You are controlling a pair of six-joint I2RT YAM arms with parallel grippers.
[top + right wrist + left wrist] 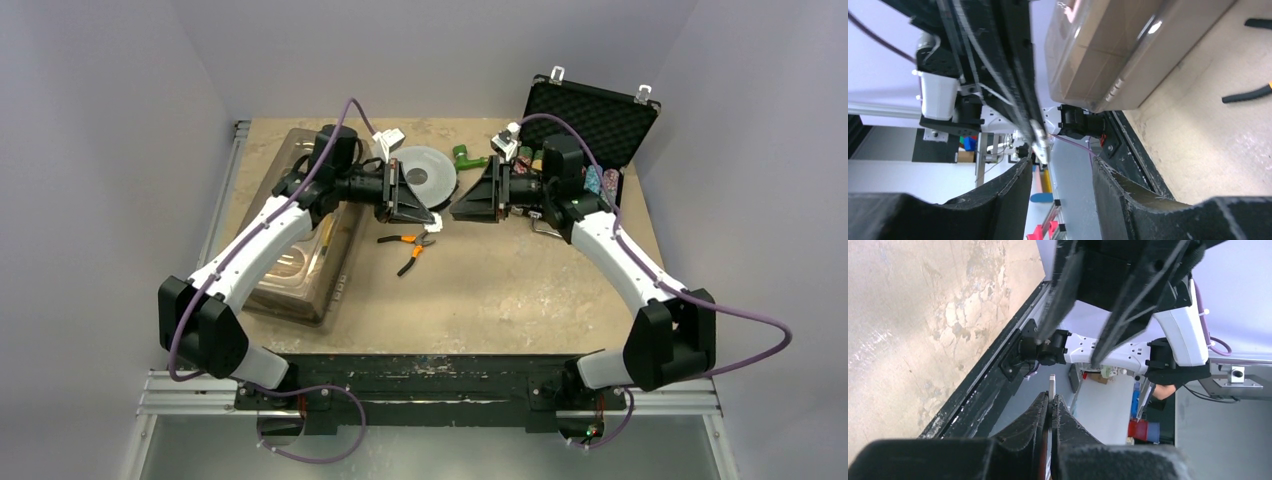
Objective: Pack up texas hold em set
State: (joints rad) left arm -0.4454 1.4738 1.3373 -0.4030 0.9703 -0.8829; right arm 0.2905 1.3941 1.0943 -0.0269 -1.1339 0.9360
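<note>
The black briefcase [590, 118] stands open at the back right, foam-lined lid up, with coloured chip rows [600, 181] in its base. My left gripper [434, 218] [1050, 401] is held in the air over the table's middle, shut on a small thin white piece [1051, 383] [437, 223] that sticks out past its fingertips. My right gripper [454, 209] [1060, 167] faces it tip to tip, open and empty, with the white piece [1040, 137] just beyond its fingers. The card deck is not visible.
A large clear plastic bin [308, 235] lies at the left under the left arm. A round grey disc spool [425, 176] and a green object [465, 155] sit at the back middle. Orange-handled pliers [411, 248] lie on the table below the grippers.
</note>
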